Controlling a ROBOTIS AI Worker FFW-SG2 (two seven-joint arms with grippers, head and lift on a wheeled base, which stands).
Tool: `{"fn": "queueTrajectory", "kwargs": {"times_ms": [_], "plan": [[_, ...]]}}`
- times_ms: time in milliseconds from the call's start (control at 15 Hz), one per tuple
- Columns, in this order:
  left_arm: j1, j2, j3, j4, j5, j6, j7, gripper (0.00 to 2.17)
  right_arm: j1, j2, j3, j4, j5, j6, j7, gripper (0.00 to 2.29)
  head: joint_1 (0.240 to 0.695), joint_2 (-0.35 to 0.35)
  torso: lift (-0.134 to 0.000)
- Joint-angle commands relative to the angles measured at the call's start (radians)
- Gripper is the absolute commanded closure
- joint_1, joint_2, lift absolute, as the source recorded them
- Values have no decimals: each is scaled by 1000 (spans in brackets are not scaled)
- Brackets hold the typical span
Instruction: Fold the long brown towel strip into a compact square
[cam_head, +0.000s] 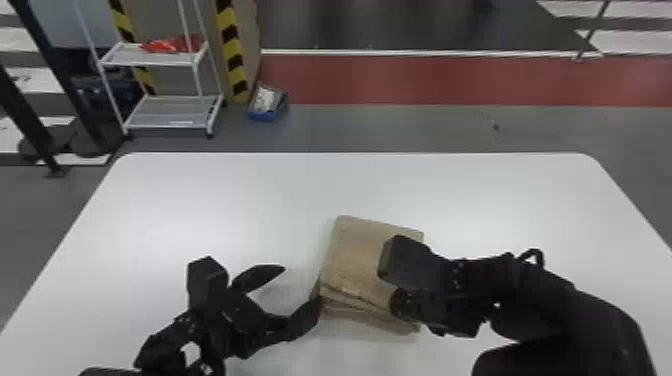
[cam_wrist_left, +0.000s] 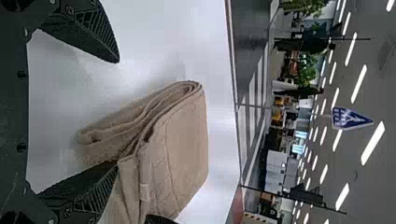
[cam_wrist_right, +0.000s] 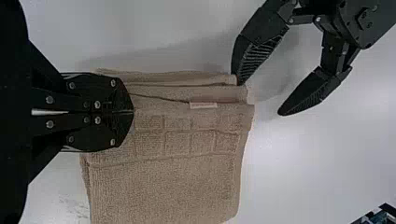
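Observation:
The brown towel (cam_head: 357, 250) lies folded in several stacked layers near the middle of the table, its layered edge facing the robot. My left gripper (cam_head: 301, 286) is open at the towel's left side; one fingertip touches the layered edge and the other stands apart over the table. In the left wrist view, the lower finger of the left gripper (cam_wrist_left: 116, 114) reaches against the folded layers of the towel (cam_wrist_left: 182, 135). My right gripper (cam_head: 395, 300) is over the towel's near right part. In the right wrist view, the right gripper (cam_wrist_right: 132, 112) is shut, its joined tips on the towel (cam_wrist_right: 163, 186); whether cloth is pinched cannot be told.
The white table (cam_head: 200, 200) surrounds the towel, with bare surface beyond it and to both sides. Past the table's far edge stand a white shelf rack (cam_head: 165, 112) and a blue bin (cam_head: 267, 105) on the floor.

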Motion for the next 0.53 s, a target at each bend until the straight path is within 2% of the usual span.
{"fn": "queueTrajectory", "kwargs": {"times_ms": [0,267,467], "plan": [[-12,-1,12,1,23,-2,23,134,-2,-1,-9,0,4,-8,6,1686,695,14,-125],[-17,-3,36,-9,77,-2,115,130,-37,-1,-37,46,26,-33,6,1686,695,30,-125],[-12,-3,53,-10,83,-2,126,134,-71,-2,-64,84,41,-51,6,1686,695,33,-125]]}}
